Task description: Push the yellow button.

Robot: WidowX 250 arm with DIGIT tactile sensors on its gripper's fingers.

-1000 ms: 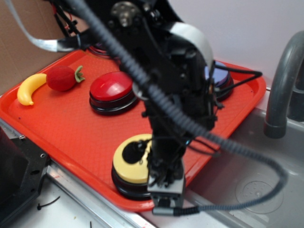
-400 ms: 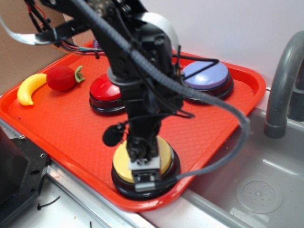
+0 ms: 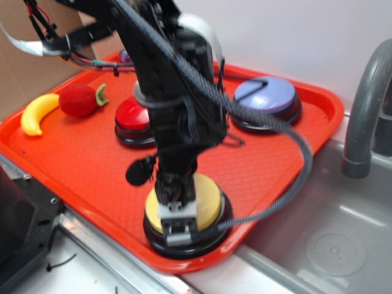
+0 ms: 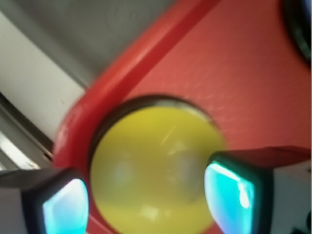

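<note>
The yellow button (image 3: 207,199), a pale-yellow dome on a black base, sits at the near corner of the red tray (image 3: 73,165). My gripper (image 3: 176,219) points down right over the dome and seems to touch or nearly touch its near-left part; contact cannot be told. In the wrist view the yellow button (image 4: 156,165) fills the middle, blurred and very close. My gripper (image 4: 146,202) is open and empty, one cyan pad (image 4: 66,207) on each side of the dome.
A red button (image 3: 130,116) and a lavender button (image 3: 266,95) stand farther back on the tray. A toy banana (image 3: 33,116) and a red plush strawberry (image 3: 78,101) lie at the far left. A grey faucet (image 3: 361,110) and a sink (image 3: 334,245) are at the right.
My arm has swung left from the button's right side to stand over the dome, and has come down slightly closer. The buttons and toys have not moved.
</note>
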